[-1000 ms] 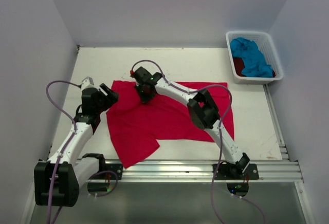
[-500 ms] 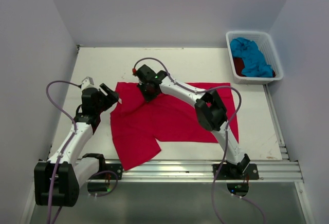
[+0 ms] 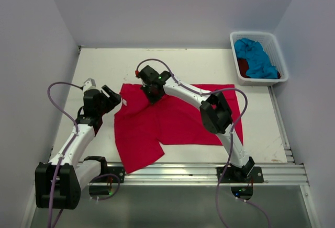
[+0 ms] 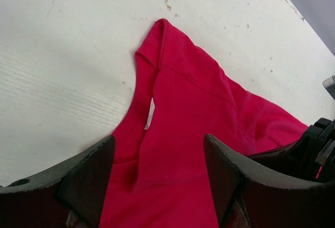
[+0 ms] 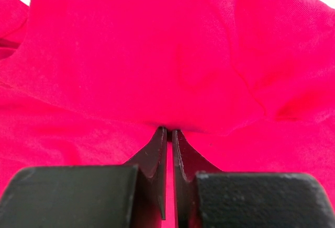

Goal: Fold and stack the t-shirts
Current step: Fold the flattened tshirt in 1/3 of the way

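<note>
The bright red-pink t-shirt (image 3: 172,126) lies spread on the white table, rumpled at its upper left. My right gripper (image 3: 149,93) is shut on a fold of the shirt near its top edge; the right wrist view shows the jaws (image 5: 169,132) pinching red cloth. My left gripper (image 3: 114,98) is open at the shirt's left edge, its jaws wide over the collar and white label (image 4: 150,114). The turquoise blue t-shirt (image 3: 256,58) and the dark red t-shirt (image 3: 242,65) lie bunched in the white basket (image 3: 277,50).
The basket stands at the table's far right corner. A metal rail (image 3: 199,173) runs along the near edge. Grey walls close in the left, back and right sides. The right arm stretches across the shirt from the lower right.
My right gripper has pulled the shirt's top fold a little to the right and up, so the whole shirt shifted right. The left gripper stays open at the shirt's left edge.
</note>
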